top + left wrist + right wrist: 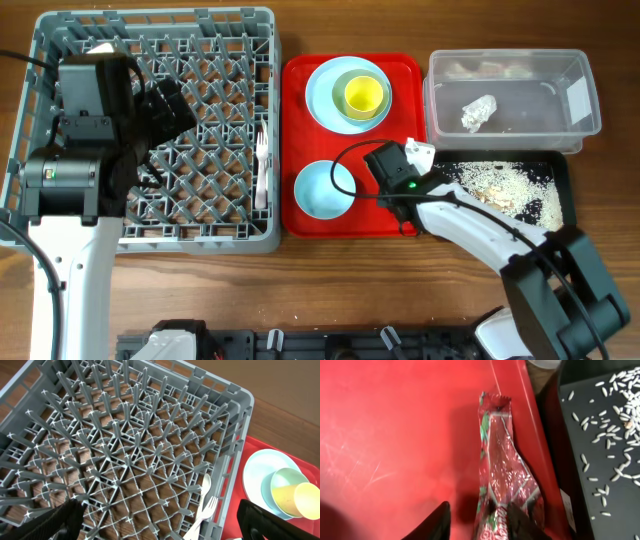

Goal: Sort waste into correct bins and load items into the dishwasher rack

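Note:
The shiny red wrapper lies on the red tray's right edge, next to the black tray. My right gripper is open and straddles the wrapper's near end, with its right finger against the wrapper and a gap on the left. In the overhead view that gripper covers the wrapper. My left gripper is open and empty above the grey dishwasher rack. A white fork and spoon lie in the rack's right side. The crumpled napkin is in the clear tub. Rice crumbs cover the black tray.
The red tray holds a pale blue plate with a bowl and a yellow-green cup stacked on it, and a second pale blue bowl in front. Beige food bits lie among the rice on the black tray.

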